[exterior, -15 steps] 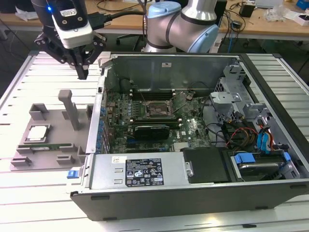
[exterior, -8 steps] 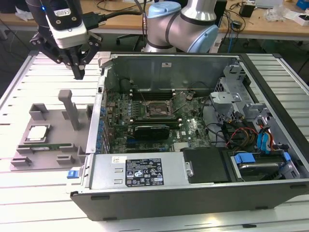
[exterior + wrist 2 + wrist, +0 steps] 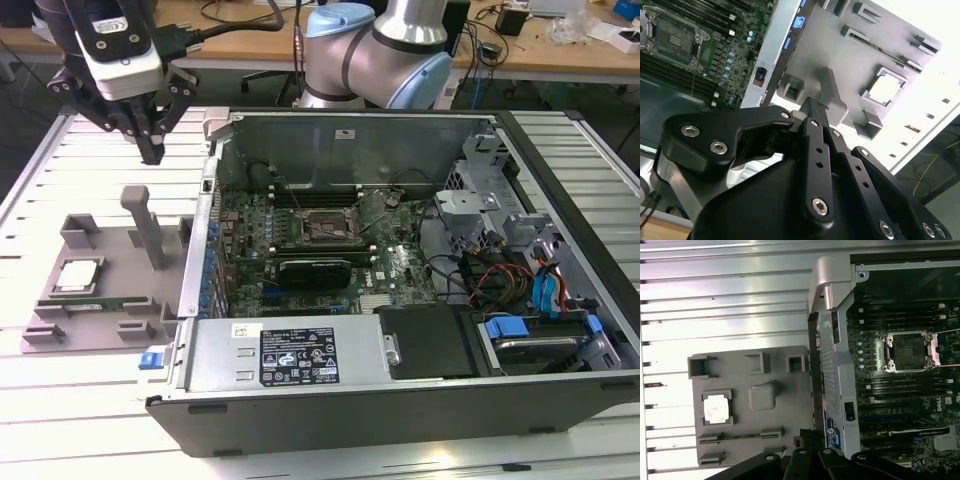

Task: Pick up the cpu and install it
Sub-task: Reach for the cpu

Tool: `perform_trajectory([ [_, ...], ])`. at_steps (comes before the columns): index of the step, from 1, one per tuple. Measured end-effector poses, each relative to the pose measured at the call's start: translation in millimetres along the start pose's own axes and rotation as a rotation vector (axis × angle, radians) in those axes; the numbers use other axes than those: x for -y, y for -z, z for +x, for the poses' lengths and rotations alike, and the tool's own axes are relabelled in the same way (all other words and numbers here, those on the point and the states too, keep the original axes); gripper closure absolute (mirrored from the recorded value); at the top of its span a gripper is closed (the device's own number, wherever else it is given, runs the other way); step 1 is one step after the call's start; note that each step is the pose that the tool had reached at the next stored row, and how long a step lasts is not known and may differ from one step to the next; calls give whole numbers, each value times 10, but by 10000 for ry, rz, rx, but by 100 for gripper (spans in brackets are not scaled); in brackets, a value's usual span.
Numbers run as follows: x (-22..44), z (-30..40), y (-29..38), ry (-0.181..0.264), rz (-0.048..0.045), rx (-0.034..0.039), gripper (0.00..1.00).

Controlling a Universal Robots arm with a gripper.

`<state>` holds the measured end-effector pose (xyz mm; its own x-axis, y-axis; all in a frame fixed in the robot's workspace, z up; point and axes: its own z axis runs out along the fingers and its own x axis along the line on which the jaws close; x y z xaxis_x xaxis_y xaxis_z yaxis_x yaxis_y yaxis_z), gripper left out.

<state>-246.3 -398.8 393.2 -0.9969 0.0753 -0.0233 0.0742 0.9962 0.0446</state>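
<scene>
The cpu [image 3: 78, 275] is a small silver-grey square lying flat in a recess of the grey fixture plate [image 3: 120, 255], on the table at the exterior view's left of the open computer case. The cpu [image 3: 886, 88] shows pale and bright in both wrist views [image 3: 716, 406]. My gripper [image 3: 152, 150] hangs in the air above the fixture's far edge, well above the cpu and touching nothing. Its black fingers [image 3: 814, 125] meet at the tips, shut on nothing. The empty motherboard socket [image 3: 325, 228] sits inside the case, with its metal frame [image 3: 905, 352] around it.
The open case [image 3: 400, 400] fills the middle and the exterior view's right, its raised side wall [image 3: 205, 230] standing between fixture and motherboard. An upright grey post [image 3: 145, 225] rises from the fixture. A green memory stick [image 3: 105, 301] lies along the fixture's near side. A wooden desk with cables runs behind.
</scene>
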Motion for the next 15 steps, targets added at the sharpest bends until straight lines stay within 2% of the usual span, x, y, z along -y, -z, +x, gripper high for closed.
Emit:
perform_trajectory([
  [6, 9, 114, 3, 0, 0, 1, 89],
  [15, 17, 232, 5, 0, 0, 1, 89],
])
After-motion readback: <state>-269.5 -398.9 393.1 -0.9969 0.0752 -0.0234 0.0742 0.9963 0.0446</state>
